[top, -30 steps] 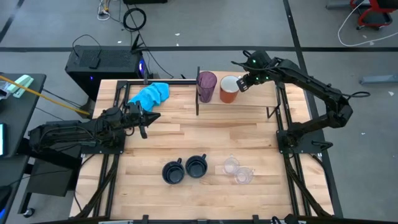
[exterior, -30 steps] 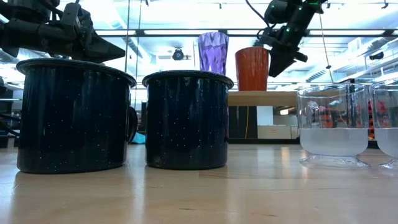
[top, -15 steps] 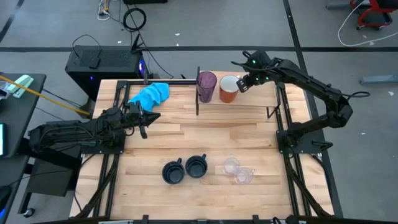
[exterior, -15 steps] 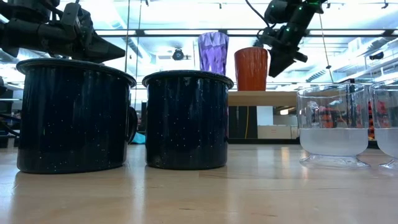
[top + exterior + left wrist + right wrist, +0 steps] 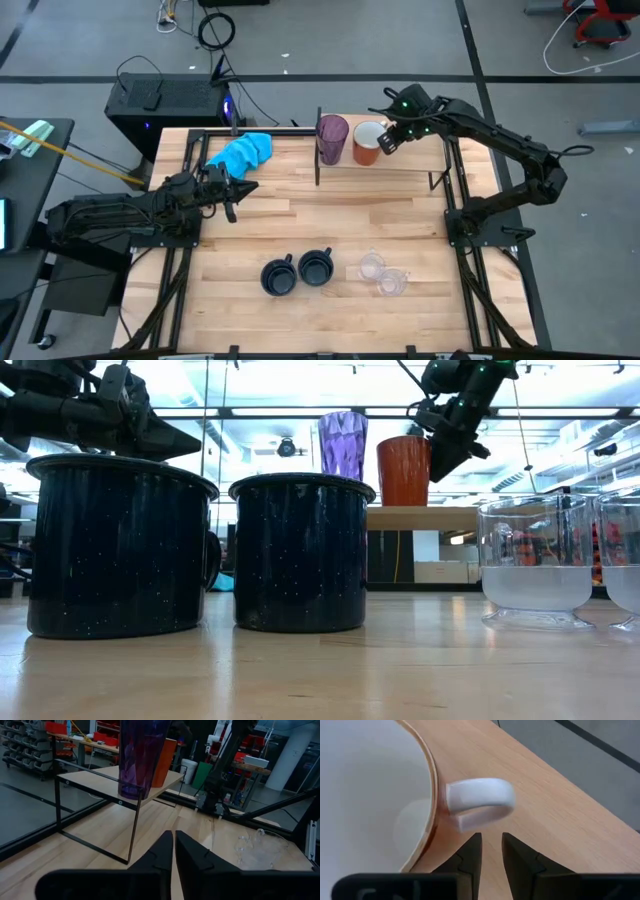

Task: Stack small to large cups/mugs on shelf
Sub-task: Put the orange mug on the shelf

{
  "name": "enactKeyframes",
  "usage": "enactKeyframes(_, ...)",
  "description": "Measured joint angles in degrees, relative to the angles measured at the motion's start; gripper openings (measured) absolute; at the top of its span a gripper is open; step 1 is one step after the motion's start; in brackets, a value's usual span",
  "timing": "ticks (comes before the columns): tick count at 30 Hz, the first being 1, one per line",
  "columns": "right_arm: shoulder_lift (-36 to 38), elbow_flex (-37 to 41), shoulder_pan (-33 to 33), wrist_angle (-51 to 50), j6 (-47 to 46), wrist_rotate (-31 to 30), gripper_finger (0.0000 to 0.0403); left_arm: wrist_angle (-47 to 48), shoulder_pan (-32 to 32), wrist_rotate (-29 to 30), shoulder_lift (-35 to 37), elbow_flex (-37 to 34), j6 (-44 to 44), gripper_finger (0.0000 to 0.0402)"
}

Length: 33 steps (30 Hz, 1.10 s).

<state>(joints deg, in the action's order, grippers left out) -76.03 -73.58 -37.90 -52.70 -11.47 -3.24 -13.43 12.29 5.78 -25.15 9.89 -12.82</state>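
The purple tumbler [image 5: 332,138] and the orange mug [image 5: 367,143] stand side by side on the wooden shelf [image 5: 405,160] at the table's far edge. My right gripper [image 5: 388,143] is just right of the mug, over the shelf. In the right wrist view its fingers [image 5: 470,852] are a little apart, just short of the mug's white handle [image 5: 480,800], touching nothing. Two navy mugs [image 5: 277,277] [image 5: 315,267] and two clear cups [image 5: 372,266] [image 5: 391,283] stand near the table's front. My left gripper [image 5: 240,189] is shut and empty at the table's left.
A bright blue cloth [image 5: 242,152] lies at the far left of the table, left of the shelf. The shelf's black uprights [image 5: 318,150] stand beside the tumbler. Bare tabletop [image 5: 330,215] lies between the shelf and the cups at the front.
My right gripper has moved a little toward the orange mug.
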Motion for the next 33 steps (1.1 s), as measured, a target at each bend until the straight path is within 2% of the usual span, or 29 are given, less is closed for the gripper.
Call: enactKeyframes(33,0.00,0.00,0.60,4.46,-0.94,2.36,0.0082,-0.01,0.00,0.00,0.00,0.00,0.04,0.0030)
